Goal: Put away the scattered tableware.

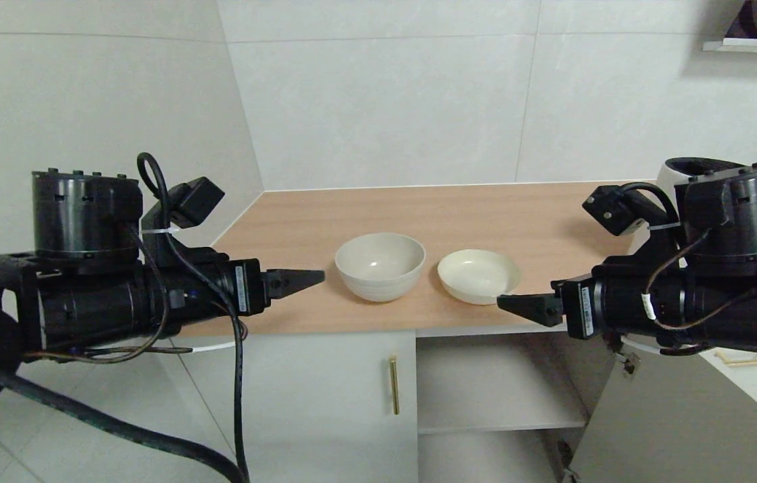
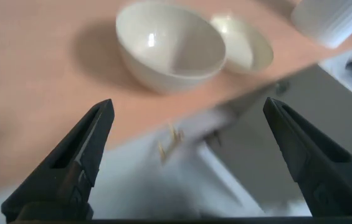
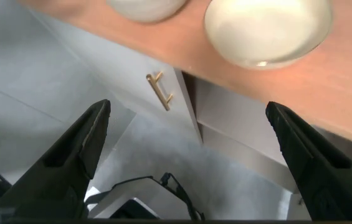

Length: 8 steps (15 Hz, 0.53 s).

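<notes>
At the left of the head view the left gripper (image 1: 320, 275) hung level in the air, just off the counter's front-left corner, its tip pointing toward the middle of the frame. From its own wrist camera the two black fingers (image 2: 70, 168) stood wide apart with nothing between them.

Just right of that tip, the bowl (image 1: 380, 265) sat upright on the wooden counter (image 1: 485, 215), near the front edge and a little left of centre. It was deep, off-white, and empty as far as I could see. In the left wrist view it (image 2: 169, 53) lay in the upper middle of the frame, beyond the spread fingers.

Immediately to the bowl's right was the shallow dish (image 1: 479, 275), cream coloured and low-sided, also upright near the front edge. The two were just beside each other; I could not tell whether their rims touched.

Below the counter, a white cabinet door with a slim gold handle (image 1: 393, 384) was closed at lower centre. To its right an open compartment showed a white shelf (image 1: 499, 424).

At the right of the frame the right gripper (image 1: 500, 302) hung level too, its tip just below the dish's front rim and off the counter edge, pointing left. Its wrist camera showed the fingers (image 3: 76, 162) spread wide and holding nothing, with the dish (image 3: 266, 28) in the upper right of that frame.
</notes>
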### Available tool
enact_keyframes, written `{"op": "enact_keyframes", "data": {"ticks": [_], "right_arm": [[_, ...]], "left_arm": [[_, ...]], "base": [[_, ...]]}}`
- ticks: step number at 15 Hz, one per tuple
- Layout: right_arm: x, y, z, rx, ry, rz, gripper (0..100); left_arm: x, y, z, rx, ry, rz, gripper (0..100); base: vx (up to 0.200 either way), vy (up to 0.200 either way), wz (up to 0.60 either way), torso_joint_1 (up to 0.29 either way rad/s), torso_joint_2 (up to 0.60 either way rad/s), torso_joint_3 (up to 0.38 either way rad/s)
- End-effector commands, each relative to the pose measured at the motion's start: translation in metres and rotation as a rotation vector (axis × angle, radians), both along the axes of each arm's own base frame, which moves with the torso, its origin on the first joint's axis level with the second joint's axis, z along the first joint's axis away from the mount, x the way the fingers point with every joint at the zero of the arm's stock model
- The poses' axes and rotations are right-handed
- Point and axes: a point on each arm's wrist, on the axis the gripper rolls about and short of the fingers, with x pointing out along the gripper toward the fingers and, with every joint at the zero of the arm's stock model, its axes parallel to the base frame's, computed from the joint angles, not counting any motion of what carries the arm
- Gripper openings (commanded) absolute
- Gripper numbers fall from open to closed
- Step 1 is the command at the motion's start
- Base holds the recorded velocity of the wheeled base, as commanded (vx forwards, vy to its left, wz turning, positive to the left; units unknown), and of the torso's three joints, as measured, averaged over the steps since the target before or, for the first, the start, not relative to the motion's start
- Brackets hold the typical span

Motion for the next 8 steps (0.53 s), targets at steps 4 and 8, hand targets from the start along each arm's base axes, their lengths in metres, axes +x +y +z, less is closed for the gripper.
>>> {"op": "enact_keyframes", "data": {"ticks": [4, 8], "right_arm": [[0.014, 0.004, -0.004, -0.015, 0.003, -0.009, 100], [0.042, 0.014, 0.005, 0.055, 0.212, -0.147, 100]], "left_arm": [[0.006, -0.008, 0.009, -0.085, 0.072, -0.007, 100], [0.025, -0.018, 0.002, -0.161, 0.253, 0.051, 100]], "base": [[0.000, 0.000, 0.00, 0.023, -0.05, -0.026], [0.000, 0.000, 0.00, 0.000, 0.00, 0.000]]}}
